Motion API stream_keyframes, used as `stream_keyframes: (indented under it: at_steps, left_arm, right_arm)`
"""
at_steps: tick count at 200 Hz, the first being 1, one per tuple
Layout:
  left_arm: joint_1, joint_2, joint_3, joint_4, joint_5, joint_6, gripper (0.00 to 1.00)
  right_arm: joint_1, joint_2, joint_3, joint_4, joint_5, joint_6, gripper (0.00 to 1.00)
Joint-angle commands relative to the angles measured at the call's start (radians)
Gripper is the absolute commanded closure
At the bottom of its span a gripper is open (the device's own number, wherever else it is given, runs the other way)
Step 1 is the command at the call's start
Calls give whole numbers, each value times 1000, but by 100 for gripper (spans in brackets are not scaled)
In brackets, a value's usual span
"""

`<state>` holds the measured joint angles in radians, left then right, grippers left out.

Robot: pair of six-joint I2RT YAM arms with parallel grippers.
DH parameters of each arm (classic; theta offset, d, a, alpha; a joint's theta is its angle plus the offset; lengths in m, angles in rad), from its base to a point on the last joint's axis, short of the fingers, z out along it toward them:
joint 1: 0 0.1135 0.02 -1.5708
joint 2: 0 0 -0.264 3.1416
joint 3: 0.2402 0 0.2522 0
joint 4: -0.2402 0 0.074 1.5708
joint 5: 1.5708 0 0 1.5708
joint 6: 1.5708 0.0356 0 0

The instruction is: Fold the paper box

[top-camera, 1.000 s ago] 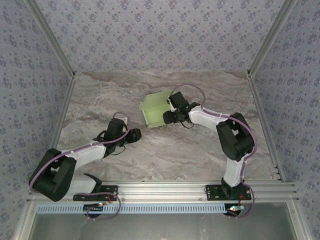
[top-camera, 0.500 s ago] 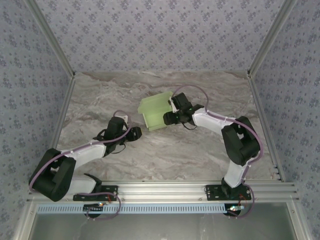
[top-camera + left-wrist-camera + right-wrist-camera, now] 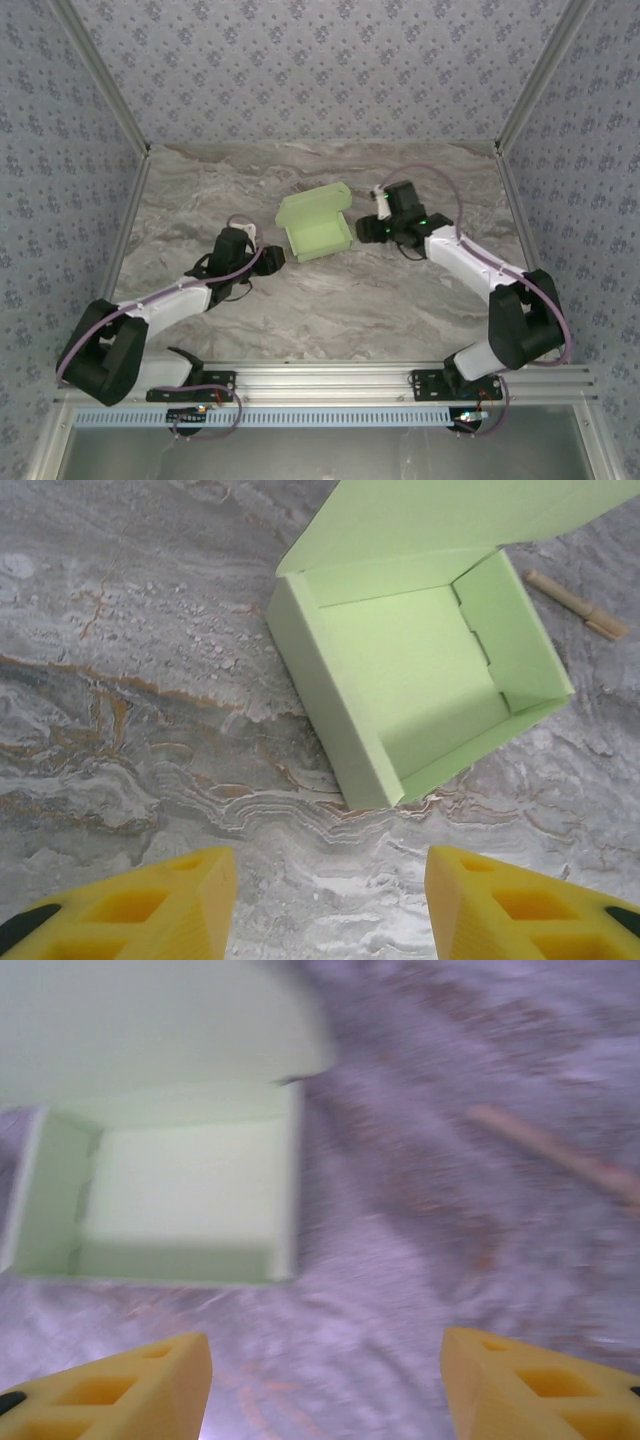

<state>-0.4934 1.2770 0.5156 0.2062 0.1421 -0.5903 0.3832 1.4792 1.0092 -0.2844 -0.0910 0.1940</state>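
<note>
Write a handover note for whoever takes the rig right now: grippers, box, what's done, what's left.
Left gripper: open, empty, just short of the paper box, not touching it.
Right gripper: open, empty, off the box's right side, apart from it.
Box: mid-table, tray walls standing, lid up along the far edge. A thin stick lies on the table to its right.
Done: tray formed.
Left: fold the lid down and close it.
</note>
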Motion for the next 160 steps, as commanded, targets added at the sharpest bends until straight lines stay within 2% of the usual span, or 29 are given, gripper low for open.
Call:
stream_keyframes:
  at_steps: [1,24,46,76,103,160]
  left_arm:
    - [-6,-35,39,19,2,18,47]
    - [-5,-49,44,14,4,19,46]
    - [-6,-68,41,3,1,25,46]
    - [-6,-81,34,-4,-5,34,45]
    - [-5,-86,28,-7,-5,37,45]
    - [-5,-83,23,-8,-7,46,45]
  right_arm:
    - [-144,49,38,-48,-35,7,35]
    - [-254,193,160,-101,-49,-7,35]
    - [-305,335,304,-168,-76,-48,35]
    - [-307,502,485,-286,-76,-122,34]
    - [-306,605,581,-359,-95,-149,34]
    - [-273,663,625,-415,-153,-195,35]
